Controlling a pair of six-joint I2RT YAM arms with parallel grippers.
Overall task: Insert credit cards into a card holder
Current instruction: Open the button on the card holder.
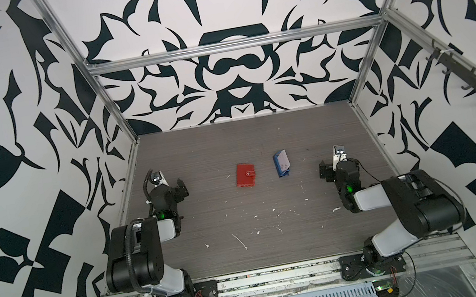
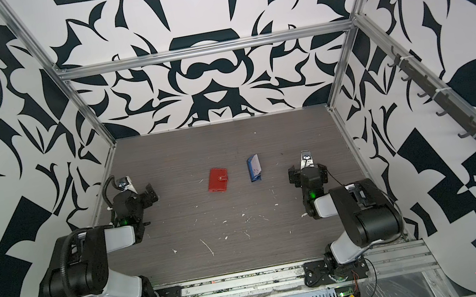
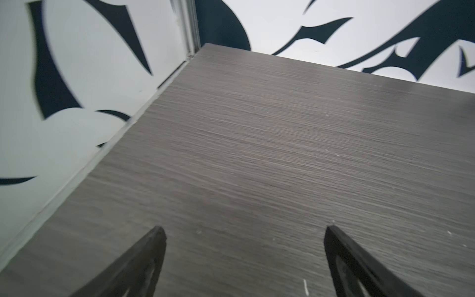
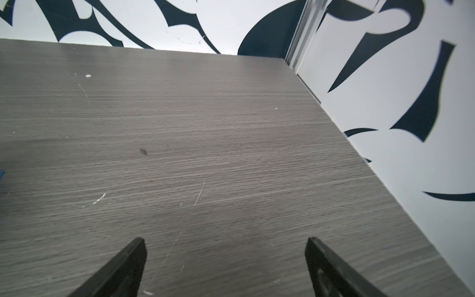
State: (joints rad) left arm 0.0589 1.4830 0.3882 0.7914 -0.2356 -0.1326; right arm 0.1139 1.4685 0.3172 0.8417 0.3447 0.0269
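The red card holder (image 1: 245, 175) lies shut, snap tab on top, mid-table in both top views (image 2: 217, 179). To its right a pale greyish credit card (image 1: 283, 160) leans in a small blue stand (image 1: 281, 172). My left gripper (image 1: 170, 187) hovers by the left wall, well left of the holder. In the left wrist view it (image 3: 244, 227) is open over bare table. My right gripper (image 1: 338, 162) is to the right of the blue stand. The right wrist view shows it (image 4: 225, 239) open, nothing between its fingers.
Patterned walls with aluminium posts (image 1: 111, 105) close in the grey wood table (image 1: 258, 218) on three sides. White flecks and scratches (image 1: 239, 241) mark its front half. Both arm bases sit on the front rail (image 1: 277, 275). A sliver of the blue stand (image 4: 1, 174) shows in the right wrist view.
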